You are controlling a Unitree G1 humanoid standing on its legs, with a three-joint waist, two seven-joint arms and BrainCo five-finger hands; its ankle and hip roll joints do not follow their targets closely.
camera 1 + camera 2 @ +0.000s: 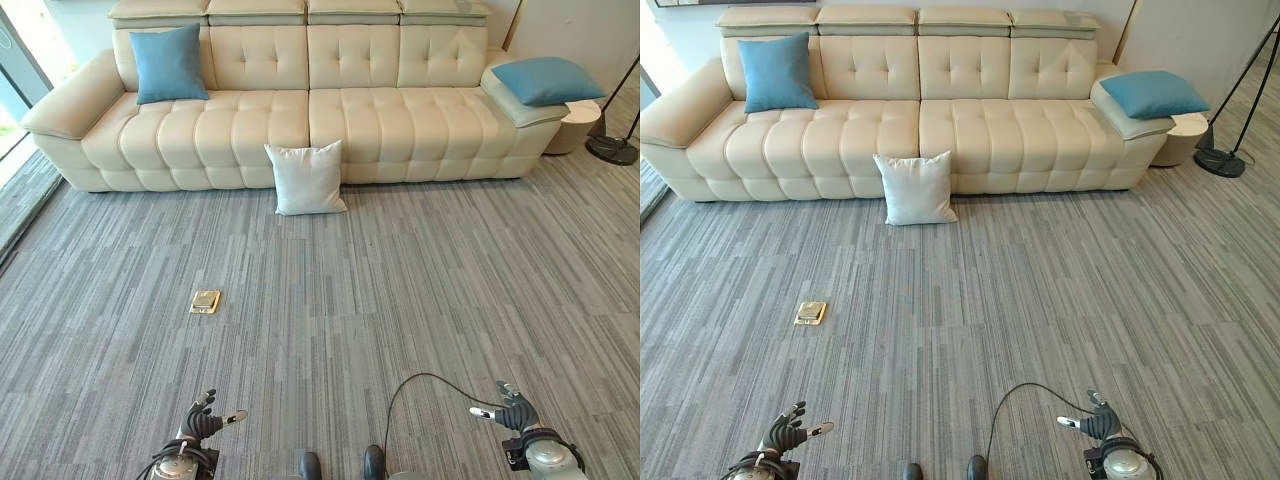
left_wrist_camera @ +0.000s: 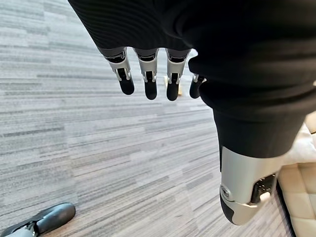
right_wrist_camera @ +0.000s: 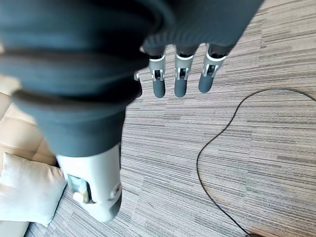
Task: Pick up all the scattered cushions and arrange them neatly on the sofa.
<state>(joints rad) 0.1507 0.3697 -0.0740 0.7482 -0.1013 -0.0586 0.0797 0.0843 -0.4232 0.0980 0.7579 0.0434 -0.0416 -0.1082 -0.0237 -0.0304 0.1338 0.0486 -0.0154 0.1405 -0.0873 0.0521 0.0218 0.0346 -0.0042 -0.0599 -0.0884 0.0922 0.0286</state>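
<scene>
A white cushion (image 1: 306, 178) stands on the carpet, leaning against the front of the cream sofa (image 1: 370, 120) near its middle; it also appears as the white cushion (image 3: 27, 195) in the right wrist view. One blue cushion (image 1: 169, 63) rests upright against the sofa's back at the left end. Another blue cushion (image 1: 546, 80) lies on the right armrest. My left hand (image 1: 205, 421) and right hand (image 1: 510, 409) hang low over the carpet near me, far from the cushions. Both are open with straight fingers (image 2: 148, 79) (image 3: 180, 79) and hold nothing.
A small brass floor socket (image 1: 205, 301) is set in the grey carpet left of centre. A floor lamp base (image 1: 612, 148) and a round side table (image 1: 575, 125) stand right of the sofa. A glass wall (image 1: 12, 90) runs along the left.
</scene>
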